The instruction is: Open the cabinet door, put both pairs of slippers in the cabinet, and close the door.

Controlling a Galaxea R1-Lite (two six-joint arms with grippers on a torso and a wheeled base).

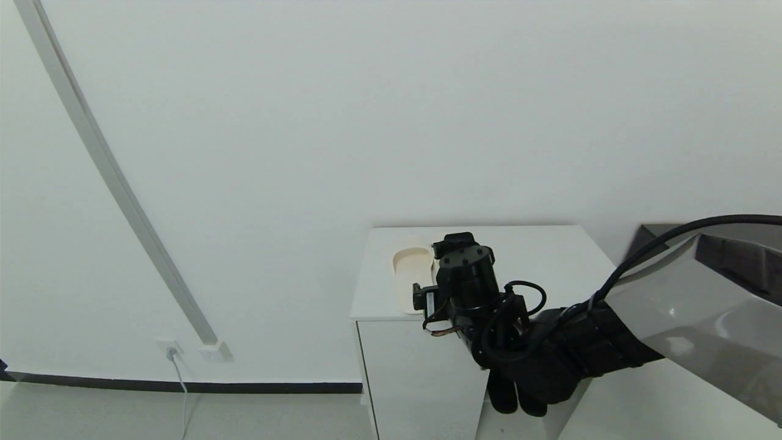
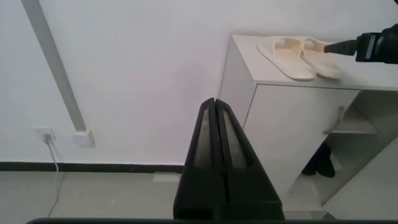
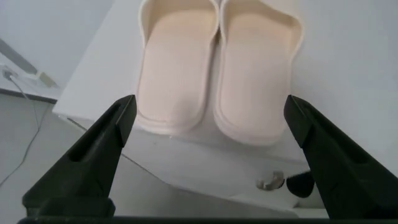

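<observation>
A pair of cream slippers (image 3: 217, 68) lies side by side on top of the white cabinet (image 1: 550, 256), near its front left corner. My right gripper (image 3: 210, 106) hovers open just in front of the pair, one finger on each side, touching neither slipper. From the head view, the right gripper (image 1: 453, 243) covers one slipper and leaves the other cream slipper (image 1: 412, 275) showing. My left gripper (image 2: 216, 102) is shut on nothing, well off to the cabinet's left. The cabinet's right half stands open, with a dark pair (image 2: 320, 162) inside on the bottom level.
The cabinet's left door (image 2: 292, 137) is shut. An inner shelf (image 2: 354, 127) crosses the open half. A grey duct (image 1: 116, 177) runs down the white wall to sockets (image 1: 211, 351) with a cable. Bare floor lies left of the cabinet.
</observation>
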